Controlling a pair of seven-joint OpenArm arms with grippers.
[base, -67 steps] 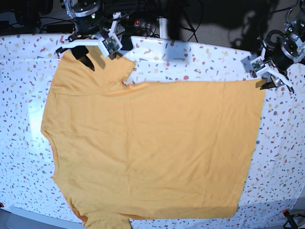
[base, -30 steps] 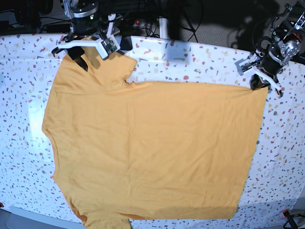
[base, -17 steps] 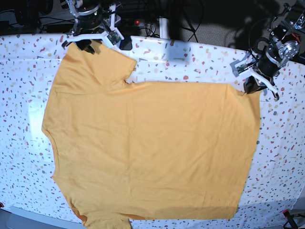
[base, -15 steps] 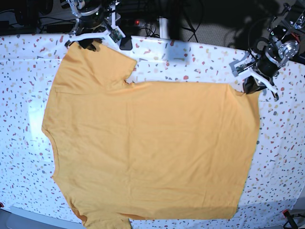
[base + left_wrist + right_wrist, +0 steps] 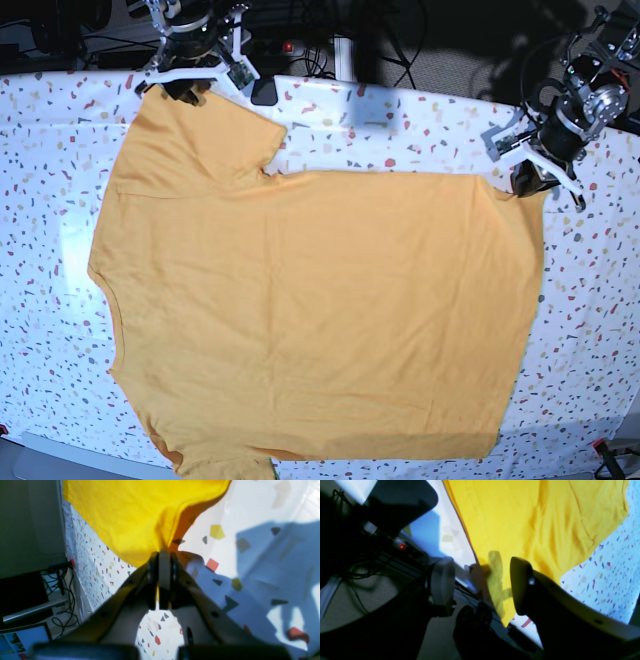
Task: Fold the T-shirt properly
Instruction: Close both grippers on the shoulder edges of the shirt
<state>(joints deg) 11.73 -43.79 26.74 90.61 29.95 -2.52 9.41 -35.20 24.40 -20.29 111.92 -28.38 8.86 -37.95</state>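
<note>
Left wrist: left end effector [image 5: 161, 562] clamped tight on a corner of the shirt [image 5: 130, 517]; cloth bunches up at the pinch and fans off toward 12 and 11. Tablecloth [image 5: 250, 555] open from 1 to 4, arm shadow across it. Table edge runs down at 9, with cables [image 5: 62, 580] and dark gear past it.

Right wrist: right end effector [image 5: 480, 587] gaping, holding nothing, one finger [image 5: 442, 587] off the table side, the other over the shirt [image 5: 532, 525]. Sleeve hem edge runs between them from 12 down to a point near 6. Cables and a red LED [image 5: 401, 546] at 9 to 10; speckled cloth free at 3 to 4.

Base: shirt [image 5: 320, 320] flat, spread over most of the table [image 5: 40, 150]. Right end effector [image 5: 190, 85] at 11 by the sleeve tip; left end effector [image 5: 530, 178] at 2 on the hem corner. Bare cloth strips at 9 and 3; shirt's 6 edge reaches the near table edge. Cables [image 5: 300, 20] behind at 12.
</note>
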